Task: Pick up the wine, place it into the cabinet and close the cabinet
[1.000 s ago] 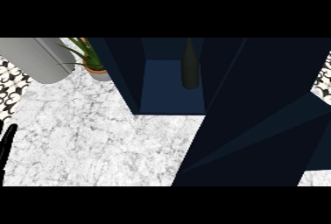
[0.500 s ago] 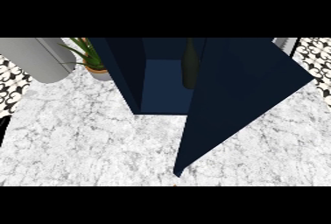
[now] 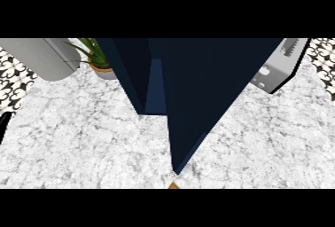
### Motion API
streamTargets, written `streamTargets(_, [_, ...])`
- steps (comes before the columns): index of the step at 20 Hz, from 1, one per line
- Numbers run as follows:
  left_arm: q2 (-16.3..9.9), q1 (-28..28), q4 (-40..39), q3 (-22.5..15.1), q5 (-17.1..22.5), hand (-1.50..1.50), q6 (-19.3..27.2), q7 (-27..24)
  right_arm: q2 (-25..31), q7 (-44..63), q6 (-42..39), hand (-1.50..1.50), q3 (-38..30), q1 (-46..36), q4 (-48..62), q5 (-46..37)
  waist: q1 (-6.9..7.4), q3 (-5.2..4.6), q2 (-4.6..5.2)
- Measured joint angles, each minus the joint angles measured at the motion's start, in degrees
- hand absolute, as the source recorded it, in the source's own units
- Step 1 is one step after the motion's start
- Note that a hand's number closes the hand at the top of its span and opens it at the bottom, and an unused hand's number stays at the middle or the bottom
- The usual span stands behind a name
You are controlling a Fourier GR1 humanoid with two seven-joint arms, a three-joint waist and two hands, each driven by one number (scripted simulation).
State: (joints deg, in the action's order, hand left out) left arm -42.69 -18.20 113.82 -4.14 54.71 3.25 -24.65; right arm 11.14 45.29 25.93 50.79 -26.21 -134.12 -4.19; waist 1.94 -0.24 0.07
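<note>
– Is there any writing to read here, a label, a brand, a number?

– None. The dark blue cabinet (image 3: 196, 88) carries no lettering on its door or side, and the marble counter (image 3: 85, 146) shows only its grey veining.

– What about the grey appliance (image 3: 281, 66) at the right?

– It has a few pale knobs or buttons, but no marks on them can be read. The patterned tiles (image 3: 16, 75) at the left are ornament only, not signs.
</note>
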Motion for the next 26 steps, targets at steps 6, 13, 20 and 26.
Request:
streamTargets(6, [1.0,2.9,-0.4,-0.5,-0.1,-1.50,1.3,1.9,-5.0,-1.2,3.2,1.50,-4.5,-12.2,9.8,6.4,0.52,0.05,0.25])
streamTargets(13, [2.9,5.3,-2.3,-1.1,-1.7,-1.50,2.1,2.7,-10.0,-5.0,6.9,1.50,-12.7,-32.4,29.9,14.5,0.62,0.09,0.24])
streamTargets(20, [4.9,5.5,-1.8,-1.1,-3.0,-1.50,3.1,3.5,-10.8,-12.2,1.3,1.50,-19.7,-42.2,47.9,13.9,-0.18,0.14,0.19])
streamTargets(26, [5.8,5.7,-2.2,0.5,-4.0,-1.50,2.3,4.5,-11.2,-19.5,-3.0,1.50,-24.9,-44.3,60.3,15.6,-0.47,0.17,0.16])
